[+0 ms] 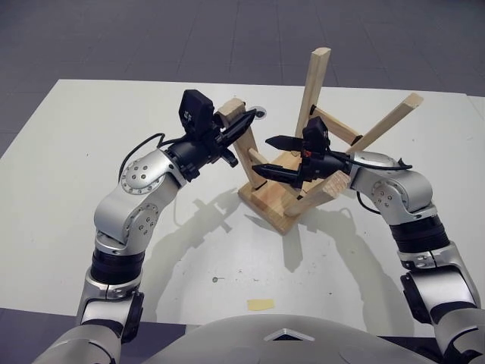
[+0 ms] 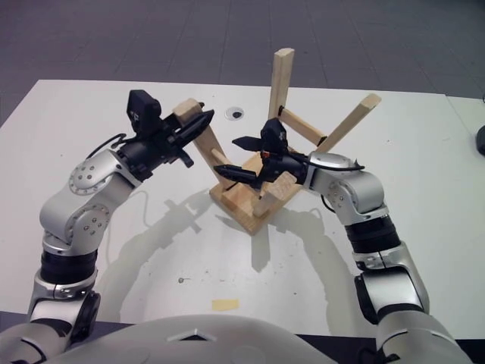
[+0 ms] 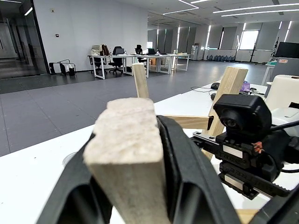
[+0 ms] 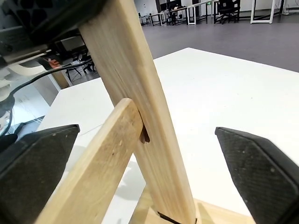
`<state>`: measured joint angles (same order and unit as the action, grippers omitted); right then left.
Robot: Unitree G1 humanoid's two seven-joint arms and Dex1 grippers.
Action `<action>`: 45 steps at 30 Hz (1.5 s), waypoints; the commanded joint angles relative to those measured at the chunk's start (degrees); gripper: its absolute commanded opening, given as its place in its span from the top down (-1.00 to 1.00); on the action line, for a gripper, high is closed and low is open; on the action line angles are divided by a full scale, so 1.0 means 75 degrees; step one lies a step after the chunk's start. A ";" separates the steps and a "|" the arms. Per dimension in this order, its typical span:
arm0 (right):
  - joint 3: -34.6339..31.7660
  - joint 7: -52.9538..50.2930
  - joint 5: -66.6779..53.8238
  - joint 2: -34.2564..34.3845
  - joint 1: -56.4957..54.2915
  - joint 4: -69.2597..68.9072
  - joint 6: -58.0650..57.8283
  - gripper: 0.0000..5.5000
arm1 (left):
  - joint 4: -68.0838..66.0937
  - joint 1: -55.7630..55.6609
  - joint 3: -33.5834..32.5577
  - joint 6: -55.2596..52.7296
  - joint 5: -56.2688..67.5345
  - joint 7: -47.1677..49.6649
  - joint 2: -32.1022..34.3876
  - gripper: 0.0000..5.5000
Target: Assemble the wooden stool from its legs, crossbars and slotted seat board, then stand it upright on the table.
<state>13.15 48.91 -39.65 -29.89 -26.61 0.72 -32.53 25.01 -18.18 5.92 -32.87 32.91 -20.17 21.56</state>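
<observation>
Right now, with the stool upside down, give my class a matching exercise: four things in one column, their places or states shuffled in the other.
Things
1. left end effector
2. right end effector
3. pale wooden seat board
4. small yellow paper scrap

Places or states
A. open, fingers either side of a short wooden crossbar
B. lying alone near the white table's front edge
C. shut on the top end of a light wooden leg
D. lowest part, on the table, legs pointing up

Pairs: 1-C, 2-A, 3-D, 4-B
</observation>
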 commanded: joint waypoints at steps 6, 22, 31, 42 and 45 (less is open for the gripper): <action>0.0063 -0.1003 0.1080 0.0388 0.0653 0.0408 -0.0303 -0.96 | -0.1012 0.0446 0.0435 -0.0904 -0.0581 0.0221 0.0276 0.58; -0.0169 -0.1396 0.0974 0.0733 0.0647 -0.0229 -0.0580 -0.96 | -0.1171 0.0557 -0.0775 -0.2306 0.1368 0.1234 -0.0821 0.62; -0.0303 -0.1554 0.1028 0.0840 0.0644 -0.0387 -0.0621 -0.96 | -0.1395 0.0642 -0.0789 -0.2366 0.1038 0.1347 -0.0734 0.62; -0.1763 -0.1442 -0.0469 0.1264 -0.0542 -0.1046 -0.1143 -0.96 | -0.0680 0.0181 0.0107 -0.1582 -0.0093 0.0749 -0.0048 0.62; -0.2343 -0.1511 -0.1210 0.1447 -0.0983 -0.1089 -0.1423 -0.96 | -0.0686 0.0186 0.0113 -0.1561 -0.0134 0.0704 -0.0021 0.62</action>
<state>-1.41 38.05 -45.22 -20.25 -31.00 -6.72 -41.27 23.16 -20.25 3.56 -40.21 36.31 -15.30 18.92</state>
